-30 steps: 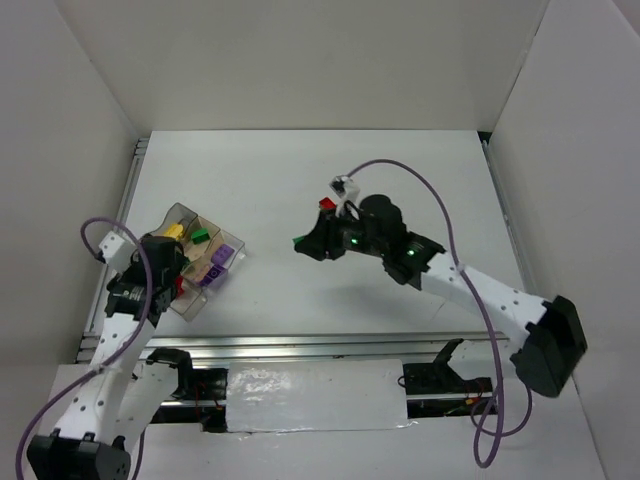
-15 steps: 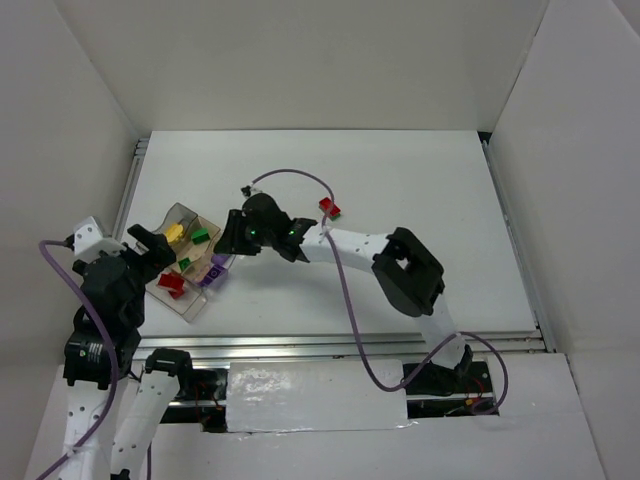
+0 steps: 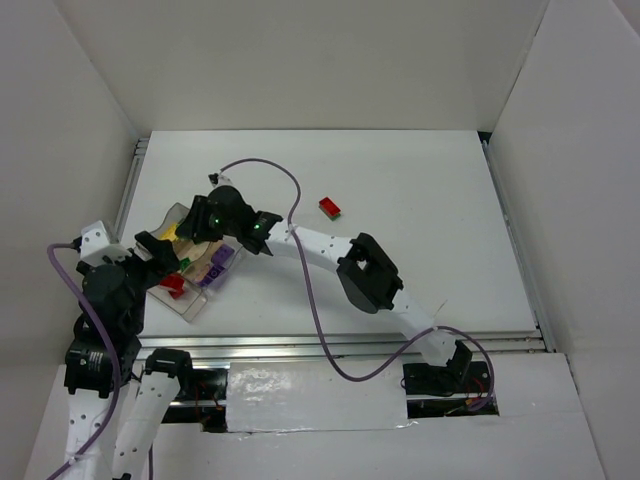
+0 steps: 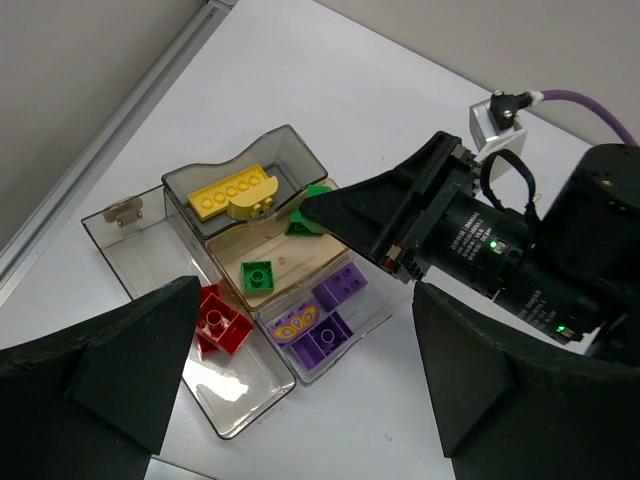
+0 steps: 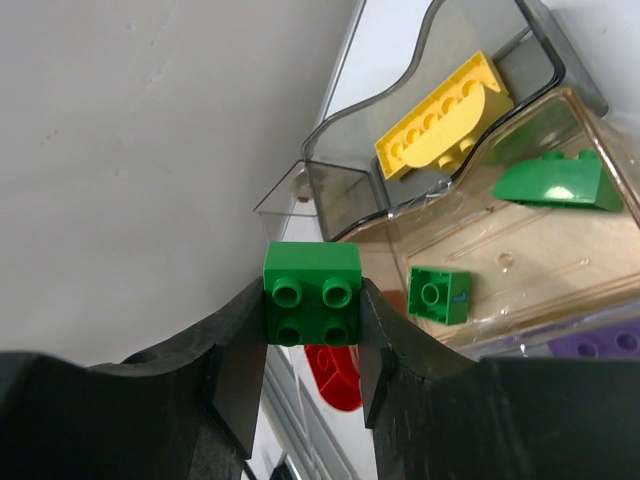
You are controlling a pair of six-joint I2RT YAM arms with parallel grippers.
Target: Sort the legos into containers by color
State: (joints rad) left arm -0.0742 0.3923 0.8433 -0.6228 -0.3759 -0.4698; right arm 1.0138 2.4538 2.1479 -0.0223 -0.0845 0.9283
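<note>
Right gripper (image 5: 312, 302) is pinching a green brick (image 5: 311, 266) — green compartment (image 5: 540, 262) lying just ahead of the jaws; left gripper (image 4: 300, 345) is gaping wide, empty.

The clear plastic divided tray (image 4: 128, 245) sits at the left of the white table (image 3: 420, 230). Yellow plastic bricks (image 4: 235, 192) lie in its far compartment, and green plastic bricks (image 4: 257, 276) in the middle one. Purple plastic bricks (image 4: 325, 338) are near right and red plastic bricks (image 4: 222, 322) near left. The right gripper (image 5: 312, 305) is above the tray, a small green square brick (image 5: 312, 288) between its fingers. A lone red rectangular brick (image 3: 330, 207) lies well apart to the right.
</note>
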